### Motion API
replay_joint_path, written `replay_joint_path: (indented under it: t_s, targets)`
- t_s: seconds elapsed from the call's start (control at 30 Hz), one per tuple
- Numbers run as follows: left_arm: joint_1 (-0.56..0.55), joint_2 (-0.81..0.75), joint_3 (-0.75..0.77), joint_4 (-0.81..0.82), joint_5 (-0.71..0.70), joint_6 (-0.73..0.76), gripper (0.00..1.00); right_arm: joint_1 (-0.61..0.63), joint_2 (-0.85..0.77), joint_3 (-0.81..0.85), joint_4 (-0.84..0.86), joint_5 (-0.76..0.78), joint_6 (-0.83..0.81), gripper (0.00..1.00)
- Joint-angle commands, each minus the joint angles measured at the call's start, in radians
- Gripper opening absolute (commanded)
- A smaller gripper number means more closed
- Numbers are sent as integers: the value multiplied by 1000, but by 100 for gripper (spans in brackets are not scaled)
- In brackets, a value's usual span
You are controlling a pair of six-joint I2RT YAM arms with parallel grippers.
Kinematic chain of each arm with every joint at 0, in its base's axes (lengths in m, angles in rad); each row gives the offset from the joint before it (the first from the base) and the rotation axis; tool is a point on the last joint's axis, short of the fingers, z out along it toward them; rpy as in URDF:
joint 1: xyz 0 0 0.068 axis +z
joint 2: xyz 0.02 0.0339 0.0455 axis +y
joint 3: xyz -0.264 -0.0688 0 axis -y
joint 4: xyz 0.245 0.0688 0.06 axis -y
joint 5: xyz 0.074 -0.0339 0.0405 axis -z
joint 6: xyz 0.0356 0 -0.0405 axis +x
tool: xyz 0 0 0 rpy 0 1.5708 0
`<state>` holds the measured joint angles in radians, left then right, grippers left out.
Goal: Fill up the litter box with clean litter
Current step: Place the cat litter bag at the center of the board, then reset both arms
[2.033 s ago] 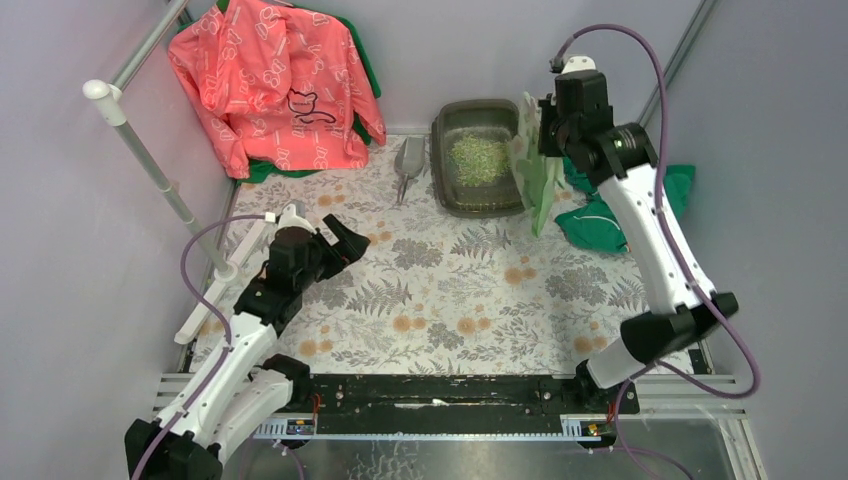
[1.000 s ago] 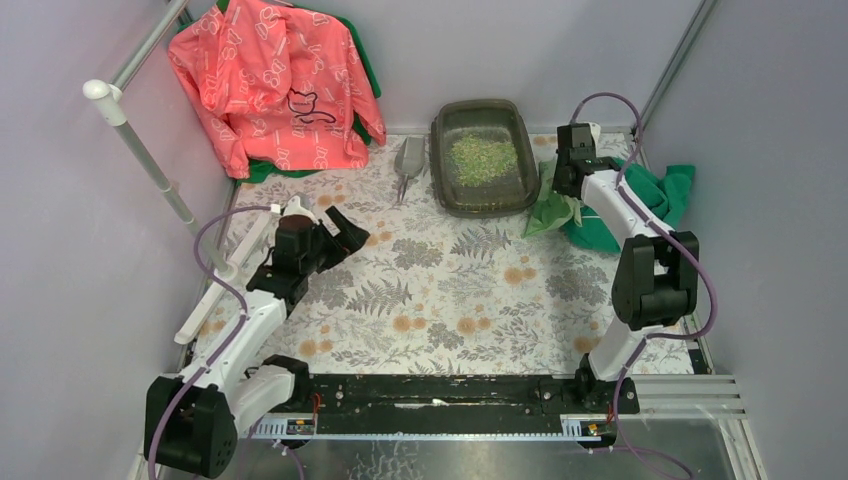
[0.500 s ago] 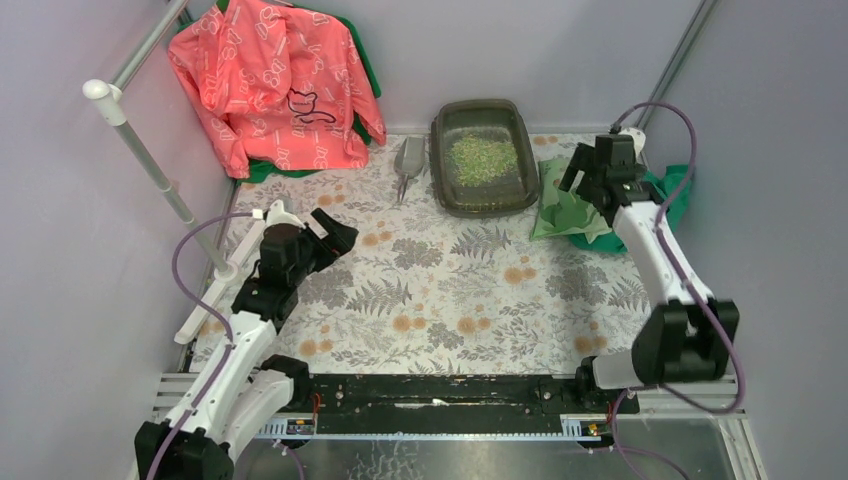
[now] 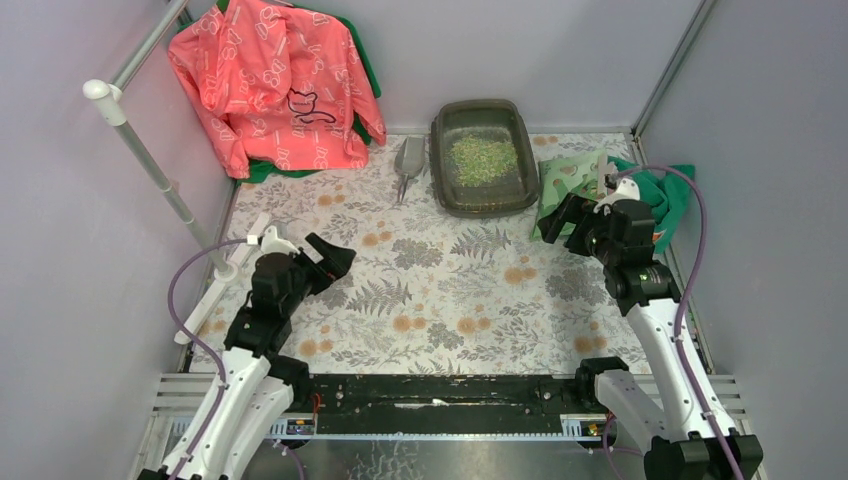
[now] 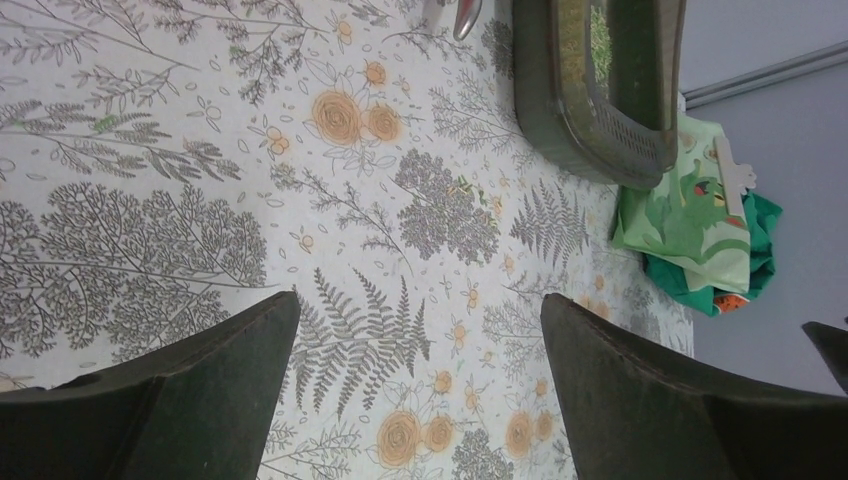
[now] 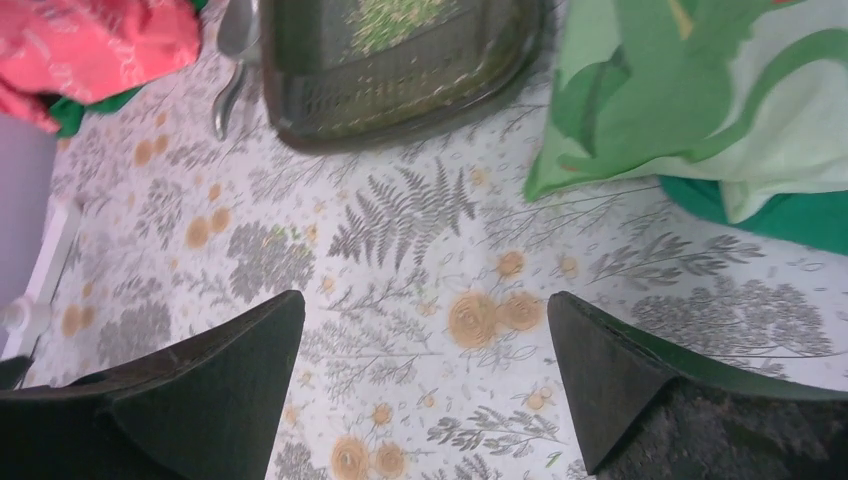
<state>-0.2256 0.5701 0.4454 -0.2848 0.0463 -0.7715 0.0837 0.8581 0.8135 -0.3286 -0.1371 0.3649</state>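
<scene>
Your right end effector (image 4: 572, 222) hovers with its dark, wedge-shaped fingers spread wide and nothing between them. It is at the near edge of the pale green printed plastic bag (image 4: 572, 182), which lies flat and creased on a darker green cloth (image 4: 672, 190). Your left end effector (image 4: 328, 262) is likewise released and empty over the left side of the worktop (image 4: 450, 300), whose covering is printed with grey ferns and orange blooms.

You will find the litter box (image 4: 486, 209) at the far edge, just left of the bag. It is a dark grey-olive plastic tray, rectangular with rounded corners and a raised rim, and the wrist views show a fine grid texture on its inner wall. The clean litter (image 4: 482, 158) sits inside as a loose, speckled heap of pale green and beige granules. A small grey scoop (image 4: 408, 162) lies just left of the tray, and a coral-pink patterned garment (image 4: 270, 80) is draped in the far left corner.
</scene>
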Motion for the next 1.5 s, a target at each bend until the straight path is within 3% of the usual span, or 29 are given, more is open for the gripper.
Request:
replay_joint_path:
  t_s: [0.0,0.23,0.37,0.47,0.57,0.67,0.87,1.1,1.27,1.47]
  targets:
    - [-21,-54,-34,-3,30,-33,99,45,-38,-42,61,-122,19,100]
    - [-55,10,-15,114,-8,-11,99,231,30,-104,173,-12,22,100]
    - [-47,207,99,205,-18,77,99,234,248,21,121,12,-15,100]
    - [3,319,167,261,-73,113,99,141,322,63,159,9,-18,100]
    - [98,389,185,301,-78,136,99,-44,289,36,210,14,4,100]
    - [180,449,148,377,-53,152,99,-122,220,-30,273,108,-12,100]
    - [291,524,6,615,82,190,99,-124,9,-322,584,316,-90,100]
    - [295,508,-182,981,62,310,99,-122,-97,-601,884,421,-135,100]
    - [299,510,-204,1064,19,377,99,-122,19,-640,1007,481,-140,100]
    - [299,447,-244,1087,-33,450,99,-122,395,-743,1536,530,-157,100]
